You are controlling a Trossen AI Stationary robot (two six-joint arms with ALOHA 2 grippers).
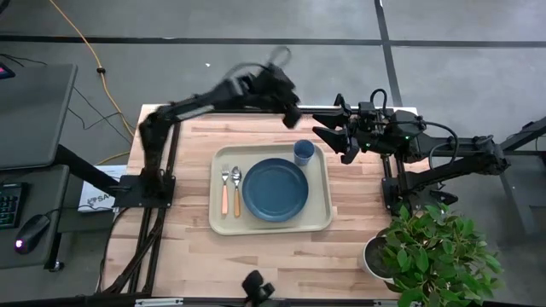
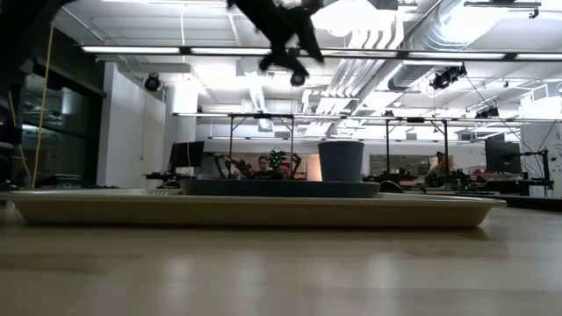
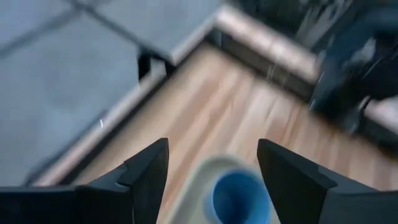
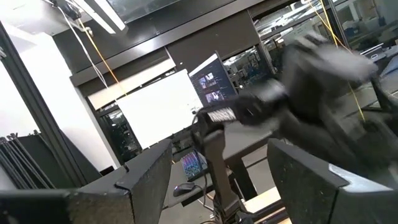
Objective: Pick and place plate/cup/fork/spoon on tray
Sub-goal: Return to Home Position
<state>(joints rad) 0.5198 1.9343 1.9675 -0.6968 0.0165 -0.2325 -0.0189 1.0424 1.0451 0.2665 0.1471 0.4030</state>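
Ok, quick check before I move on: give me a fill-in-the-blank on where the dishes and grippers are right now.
1. The cup stands in the tray's far ____ corner.
2. The fork and spoon lie side by side to the ____ of the plate.
3. The left gripper hangs above the cup, fingers ____.
4. The right gripper holds ____.

Missing words: right; left; open; nothing

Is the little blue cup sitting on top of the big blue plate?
No, the cup stands on the tray near its far right corner, just beside the plate, not on it.
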